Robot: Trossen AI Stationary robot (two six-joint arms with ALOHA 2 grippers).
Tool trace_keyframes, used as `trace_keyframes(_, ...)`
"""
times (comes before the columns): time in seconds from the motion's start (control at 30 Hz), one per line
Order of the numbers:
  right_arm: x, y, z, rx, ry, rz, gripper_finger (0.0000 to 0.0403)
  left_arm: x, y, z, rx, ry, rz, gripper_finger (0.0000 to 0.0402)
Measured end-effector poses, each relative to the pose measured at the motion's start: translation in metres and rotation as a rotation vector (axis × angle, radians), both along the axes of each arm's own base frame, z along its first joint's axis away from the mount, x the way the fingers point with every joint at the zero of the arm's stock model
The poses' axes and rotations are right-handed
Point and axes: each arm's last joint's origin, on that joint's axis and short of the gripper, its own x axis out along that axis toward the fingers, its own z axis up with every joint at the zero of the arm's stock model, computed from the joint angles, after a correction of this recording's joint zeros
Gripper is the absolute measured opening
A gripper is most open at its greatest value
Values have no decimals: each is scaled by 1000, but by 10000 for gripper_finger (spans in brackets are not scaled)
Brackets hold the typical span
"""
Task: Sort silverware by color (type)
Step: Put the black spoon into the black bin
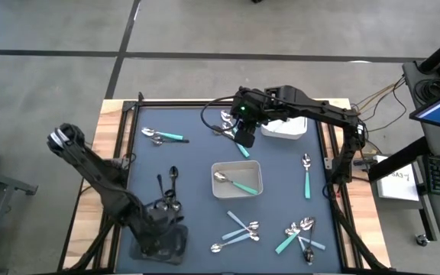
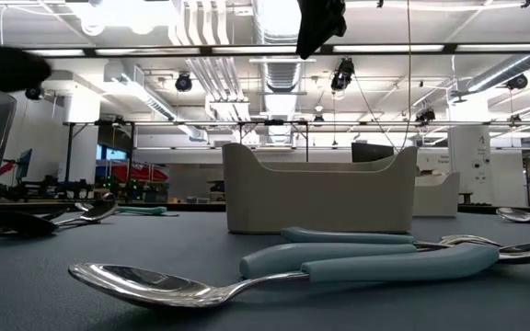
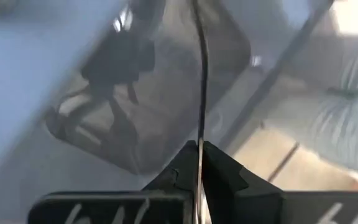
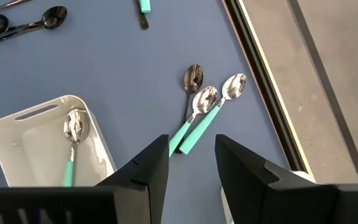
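Observation:
My left gripper is at the near left, above a dark tray, shut on a thin black utensil. My right gripper hangs open at the far middle, above two teal-handled spoons and a black spoon lying flat on the mat; it touches nothing. A white tray at the centre holds one teal-handled spoon. The low view shows a dark gripper high above that tray. My left gripper pinches the black utensil's thin handle between its two fingers, coming from above. The utensil runs on straight past the fingertips, along the fingers, over the dark tray. Blur hides its far end, so I cannot tell whether it touches the tray.
Black spoons lie left of the centre tray, and teal-handled pieces lie at the far left. One teal spoon is at the right. Pale-blue-handled spoons and a mixed pile lie near. Another white tray sits at the far right.

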Motion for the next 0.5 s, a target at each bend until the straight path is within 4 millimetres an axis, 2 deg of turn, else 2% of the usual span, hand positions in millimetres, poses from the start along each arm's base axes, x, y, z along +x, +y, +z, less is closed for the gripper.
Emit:
trace_keyframes(0.23,0,0,0,0,0,1,123,14,-20,-2,-59,53,-143,42)
trace_keyframes(0.5,0,0,0,-4,3,6,123,33,-30,12,-39,4,-236,103)
